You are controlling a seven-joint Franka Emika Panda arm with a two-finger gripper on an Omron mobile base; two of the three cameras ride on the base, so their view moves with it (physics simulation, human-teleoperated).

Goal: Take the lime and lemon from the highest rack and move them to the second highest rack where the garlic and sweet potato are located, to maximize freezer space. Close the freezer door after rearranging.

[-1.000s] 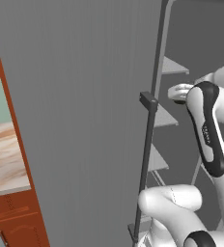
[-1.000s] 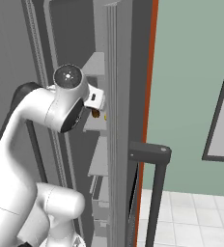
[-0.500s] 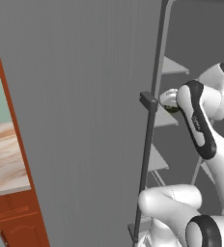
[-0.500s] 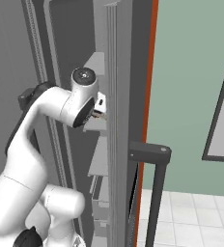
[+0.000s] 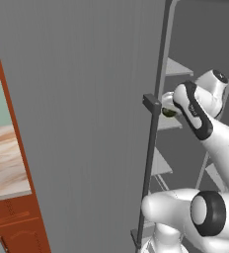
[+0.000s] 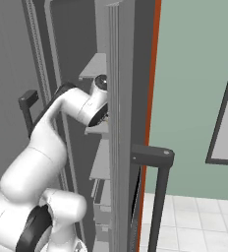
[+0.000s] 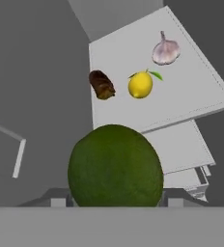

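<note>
Fingers clamp the lime (image 7: 115, 166) above the second rack (image 7: 191, 91), where lemon (image 7: 140, 84), garlic (image 7: 165, 49) and sweet potato (image 7: 102, 84) lie. Light, firm, round and likely slippery: grip across its widest middle.

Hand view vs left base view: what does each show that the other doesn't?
Hand view alone: the yellow lemon, the pale garlic bulb and the dark brown sweet potato, all lying apart on one pale grey shelf.

Left base view alone: the brushed-grey door standing shut, its dark bar handle, and the white arm.

Both: the dark green lime at the gripper, and the stacked shelves.
</note>
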